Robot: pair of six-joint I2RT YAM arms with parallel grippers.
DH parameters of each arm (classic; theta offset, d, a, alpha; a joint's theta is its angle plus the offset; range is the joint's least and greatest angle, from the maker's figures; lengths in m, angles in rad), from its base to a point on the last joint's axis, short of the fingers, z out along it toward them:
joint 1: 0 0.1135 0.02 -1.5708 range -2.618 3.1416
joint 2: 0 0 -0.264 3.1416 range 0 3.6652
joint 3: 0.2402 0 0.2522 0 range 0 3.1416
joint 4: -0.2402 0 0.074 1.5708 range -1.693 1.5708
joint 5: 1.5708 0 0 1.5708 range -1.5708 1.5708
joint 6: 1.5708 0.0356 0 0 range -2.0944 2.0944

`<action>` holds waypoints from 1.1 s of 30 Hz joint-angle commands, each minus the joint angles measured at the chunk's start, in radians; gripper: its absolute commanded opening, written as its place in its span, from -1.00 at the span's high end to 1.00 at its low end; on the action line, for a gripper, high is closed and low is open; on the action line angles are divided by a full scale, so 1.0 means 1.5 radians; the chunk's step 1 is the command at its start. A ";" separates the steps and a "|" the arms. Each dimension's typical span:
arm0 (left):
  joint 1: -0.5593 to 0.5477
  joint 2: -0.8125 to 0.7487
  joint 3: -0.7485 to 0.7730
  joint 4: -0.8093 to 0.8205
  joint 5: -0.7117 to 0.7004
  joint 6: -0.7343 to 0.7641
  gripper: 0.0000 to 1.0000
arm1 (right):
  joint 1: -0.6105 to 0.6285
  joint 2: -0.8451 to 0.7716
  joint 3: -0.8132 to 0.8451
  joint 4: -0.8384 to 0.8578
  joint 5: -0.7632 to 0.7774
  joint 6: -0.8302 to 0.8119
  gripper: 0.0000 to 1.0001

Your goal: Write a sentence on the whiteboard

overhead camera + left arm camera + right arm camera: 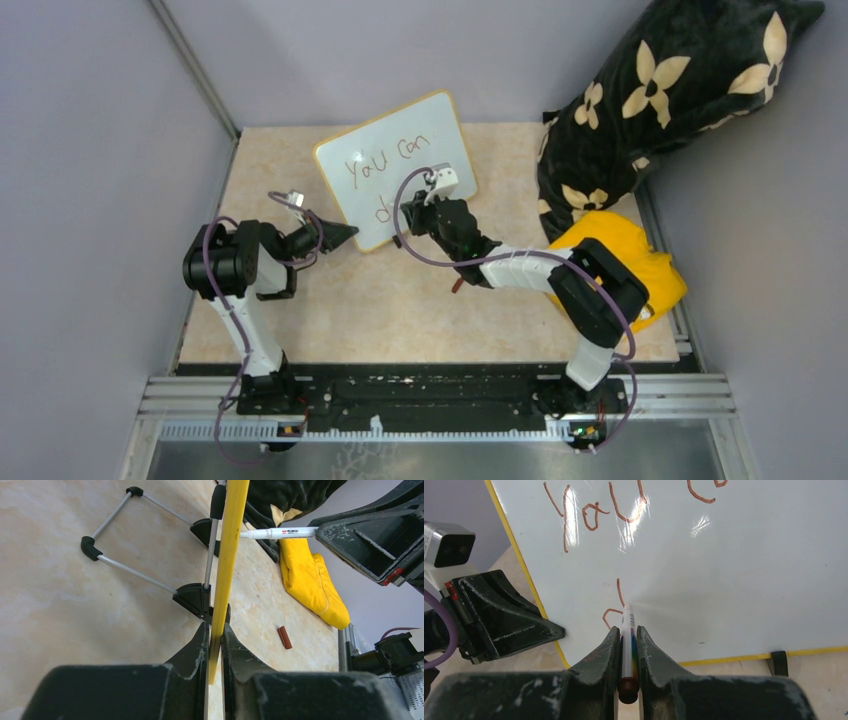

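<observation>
The right gripper [627,630] is clenched on a marker [627,617]. The marker's tip meets the whiteboard [724,570] right beside a freshly drawn "d". The left gripper [216,630] is pinched on the board's yellow left edge, bracing it from the side. The board stands propped on its wire stand [132,572] toward the far middle of the table [300,310], its face turned to the right arm.

Of the sentence [589,517], "You can" fills the upper line and only the "d" starts the lower one, so I judge the writing to be near halfway, at the word "do". The next move calls for a small round stroke just right of the "d". The tip should press lightly, while the left claw holds the board from tipping toward the far side.
</observation>
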 commanded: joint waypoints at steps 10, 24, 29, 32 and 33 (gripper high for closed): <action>-0.005 0.009 0.007 0.066 0.016 -0.017 1.00 | -0.002 0.024 0.023 0.005 0.012 0.011 1.00; -0.006 0.008 0.007 0.065 0.016 -0.017 1.00 | -0.002 0.003 -0.024 0.008 0.026 0.010 1.00; -0.007 0.007 0.007 0.061 0.015 -0.015 1.00 | -0.005 -0.001 -0.031 0.008 0.033 0.006 1.00; -0.006 0.007 0.007 0.061 0.016 -0.014 1.00 | -0.009 -0.004 -0.030 0.005 0.041 0.005 1.00; -0.007 0.007 0.007 0.061 0.015 -0.013 1.00 | -0.010 -0.006 -0.030 0.005 0.042 0.004 1.00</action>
